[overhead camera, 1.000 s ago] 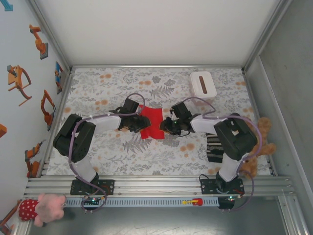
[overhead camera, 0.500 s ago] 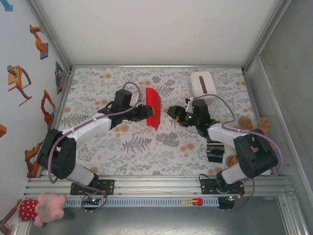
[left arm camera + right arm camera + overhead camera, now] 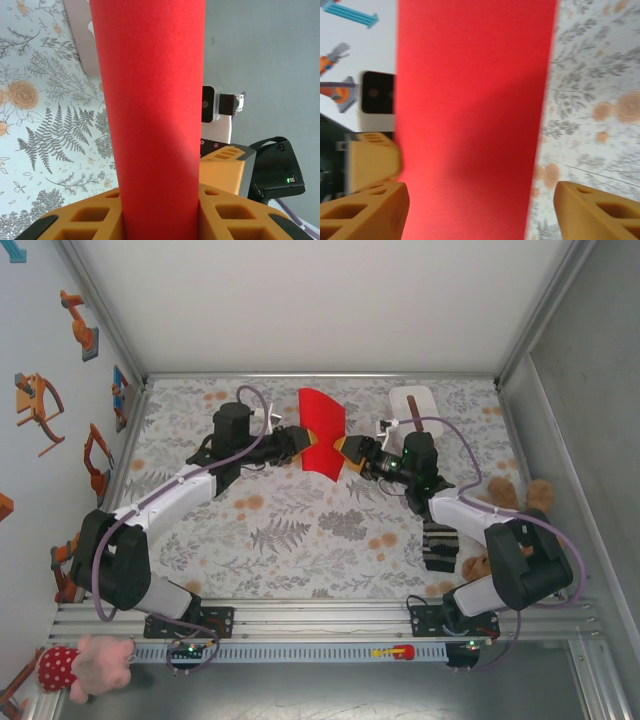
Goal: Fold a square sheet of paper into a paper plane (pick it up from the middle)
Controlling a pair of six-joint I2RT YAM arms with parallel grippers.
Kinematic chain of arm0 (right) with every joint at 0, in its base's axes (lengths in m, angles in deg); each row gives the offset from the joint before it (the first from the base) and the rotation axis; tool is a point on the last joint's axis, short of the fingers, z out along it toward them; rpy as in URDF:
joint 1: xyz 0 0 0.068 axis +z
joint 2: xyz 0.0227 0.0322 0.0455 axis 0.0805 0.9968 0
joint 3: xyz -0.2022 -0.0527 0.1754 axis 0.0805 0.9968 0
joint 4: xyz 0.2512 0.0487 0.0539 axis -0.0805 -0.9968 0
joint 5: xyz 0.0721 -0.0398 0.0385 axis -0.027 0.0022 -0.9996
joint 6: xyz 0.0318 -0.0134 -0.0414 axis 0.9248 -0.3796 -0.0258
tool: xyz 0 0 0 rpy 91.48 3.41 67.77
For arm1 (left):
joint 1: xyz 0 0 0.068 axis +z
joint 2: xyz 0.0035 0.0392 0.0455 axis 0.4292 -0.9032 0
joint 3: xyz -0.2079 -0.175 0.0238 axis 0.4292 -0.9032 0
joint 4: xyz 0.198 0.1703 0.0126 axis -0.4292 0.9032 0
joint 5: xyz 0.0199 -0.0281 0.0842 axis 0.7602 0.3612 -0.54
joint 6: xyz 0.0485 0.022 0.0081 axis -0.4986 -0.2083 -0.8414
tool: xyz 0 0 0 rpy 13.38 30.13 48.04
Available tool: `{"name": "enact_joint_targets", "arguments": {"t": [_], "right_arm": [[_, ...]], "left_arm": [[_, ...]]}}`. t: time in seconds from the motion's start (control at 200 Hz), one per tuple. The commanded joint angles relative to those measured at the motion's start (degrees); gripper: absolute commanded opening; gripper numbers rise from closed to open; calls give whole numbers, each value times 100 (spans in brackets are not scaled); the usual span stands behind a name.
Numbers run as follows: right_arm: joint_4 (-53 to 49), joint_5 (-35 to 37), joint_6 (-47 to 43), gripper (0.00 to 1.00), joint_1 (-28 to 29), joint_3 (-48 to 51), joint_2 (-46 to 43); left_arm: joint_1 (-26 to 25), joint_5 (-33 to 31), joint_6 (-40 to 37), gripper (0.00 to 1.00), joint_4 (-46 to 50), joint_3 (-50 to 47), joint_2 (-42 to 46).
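The square sheet of paper (image 3: pixel 322 430) is bright red, curled into a bowed strip and held up off the floral table toward the back. My left gripper (image 3: pixel 297 443) is shut on its left side; in the left wrist view the paper (image 3: pixel 155 100) rises between the orange fingers (image 3: pixel 85 220). My right gripper (image 3: pixel 349 452) is open at the sheet's right side. In the right wrist view the paper (image 3: pixel 475 115) runs between its spread fingertips (image 3: pixel 595 210), with a gap at the right finger. The paper is not folded into a plane.
A white box (image 3: pixel 414 412) with a dark slot lies at the back right, just behind the right arm. A dark striped object (image 3: pixel 437 545) and a brown teddy (image 3: pixel 520 530) sit at the right edge. Metal walls bound the table (image 3: pixel 300 540).
The left arm has carried the red paper from the table's middle up and toward the back. The right gripper has opened and moved back to the sheet's right side.
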State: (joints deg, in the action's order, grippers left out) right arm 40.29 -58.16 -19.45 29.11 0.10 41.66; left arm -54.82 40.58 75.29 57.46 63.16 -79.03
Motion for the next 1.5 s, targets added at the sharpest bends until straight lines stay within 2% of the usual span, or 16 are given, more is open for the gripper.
{"name": "enact_joint_targets", "arguments": {"t": [0.0,0.21,0.501,0.626,0.651,0.741,0.816,0.891,1.032,1.122,1.237,1.302,1.387,1.492], "right_arm": [[508,-361,258,68,-26,-241,71],[545,-309,294,49,-57,-228,113],[533,-243,314,27,-88,-209,359],[465,-220,327,4,-88,-268,478],[442,-200,328,0,-93,-283,501],[329,-107,296,0,-118,-297,505],[41,-29,154,0,-170,-308,430],[-788,114,-291,0,-214,-409,251],[-3578,885,-1792,0,-230,-1060,-320],[-5045,1129,-2682,0,-255,-1670,-638],[-7033,1845,-3633,0,-267,-2582,-856],[-7859,2235,-3915,0,-257,-3061,-848],[-8454,2564,-4037,0,-235,-3488,-788],[-8692,2759,-3986,0,-81,-3799,-555]], "left_arm": [[87,244,86,34,24,213,-62],[231,34,-409,35,861,281,-79],[290,16,-588,34,1052,284,-205],[294,23,-596,35,1048,284,-215],[295,25,-614,36,1059,272,-213],[337,3,-701,43,1197,284,-224],[396,-284,-862,56,1530,316,-232],[458,-967,-1136,74,2008,337,-197],[604,-2281,-1594,88,2733,466,-90],[685,-2854,-1769,94,2853,495,64],[778,-3369,-1936,100,2820,424,321],[804,-3502,-2020,97,2654,290,501],[839,-3500,-2020,96,2424,138,653],[865,-3285,-1918,96,2280,107,650]]}}
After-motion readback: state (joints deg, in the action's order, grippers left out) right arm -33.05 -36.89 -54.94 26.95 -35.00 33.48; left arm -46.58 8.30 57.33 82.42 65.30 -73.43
